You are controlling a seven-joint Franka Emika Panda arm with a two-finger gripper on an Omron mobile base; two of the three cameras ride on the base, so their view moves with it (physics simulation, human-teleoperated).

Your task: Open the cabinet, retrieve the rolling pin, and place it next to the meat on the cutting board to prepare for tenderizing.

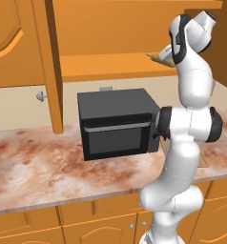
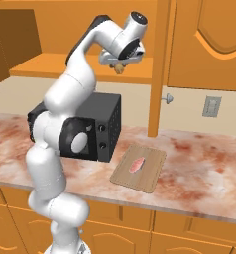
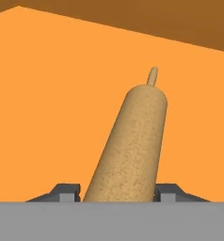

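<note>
The jaws point(image 3: 117, 194) pinch the pin point(image 3: 132, 146), one dark tip flush against each side of its barrel, inside the open cabinet point(image 2: 90, 67) above the microwave point(image 1: 116, 124). The pin runs straight away from the hand toward the cabinet's back wall, its far knob handle pointing off.

The hold looks to be near one end rather than mid-barrel, so I judge the long free end could sag or twist in the grip during the lift. It could also clip the shelf lip or the open door point(image 1: 52, 66) if it swings out too early. A drop would likely land on the cabinet shelf.

Right of the microwave, the board point(image 2: 140, 167) lies flat on the reddish marbled tabletop point(image 2: 199, 168) with the meat point(image 2: 137, 164) on it, bare board on either side. Behind the microwave is a pale wall; orange base cabinets run below.
</note>
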